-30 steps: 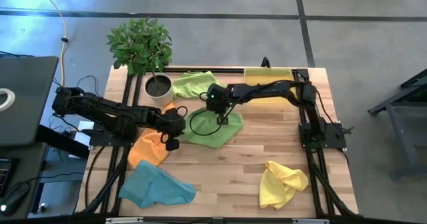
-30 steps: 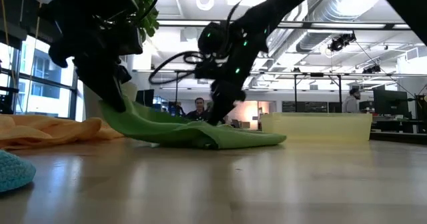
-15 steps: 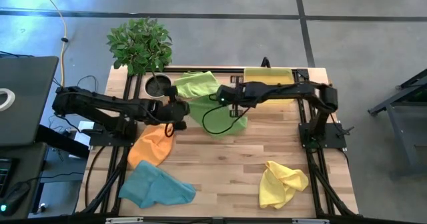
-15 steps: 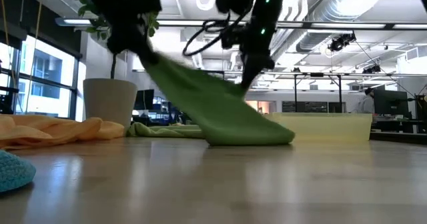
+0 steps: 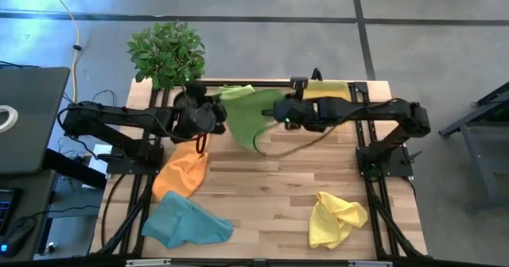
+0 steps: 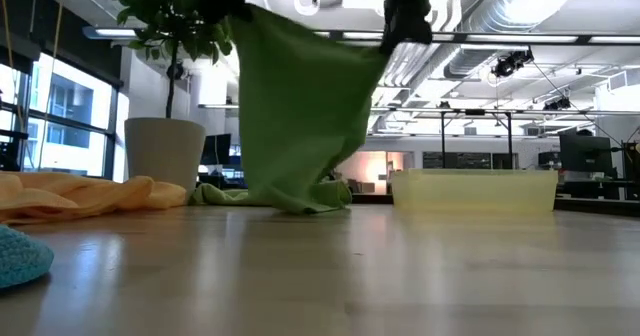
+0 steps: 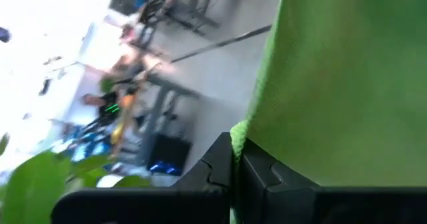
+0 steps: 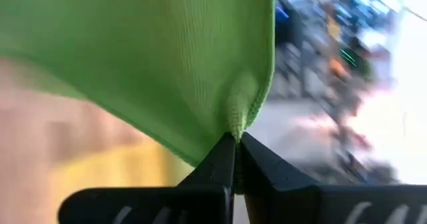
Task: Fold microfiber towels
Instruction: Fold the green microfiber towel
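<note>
A green towel (image 5: 248,118) hangs in the air over the far middle of the worktop (image 5: 270,189), stretched between the two arms, its lower edge trailing down to the wood in the low view (image 6: 300,106). The left tool (image 5: 213,116) pinches one upper corner, its fingers closed on the cloth as the left wrist view shows (image 7: 235,159), and the right tool (image 5: 280,113) pinches the other upper corner, fingers closed on a puckered bit of hem (image 8: 235,151). A second green towel (image 5: 235,93) lies crumpled behind the raised one, near the far edge. An orange towel (image 5: 180,172) lies rumpled near the left edge, and a blue towel (image 5: 184,221) sits in a heap at the near left corner. A yellow towel (image 5: 336,216) is bunched toward the near right corner, well apart from the others. A yellow tray (image 5: 328,89) stands at the far edge toward the right corner, partly covered by the right arm. A potted plant (image 5: 167,54) stands at the far left corner, its white pot (image 6: 160,148) just beside the orange towel in the low view.
</note>
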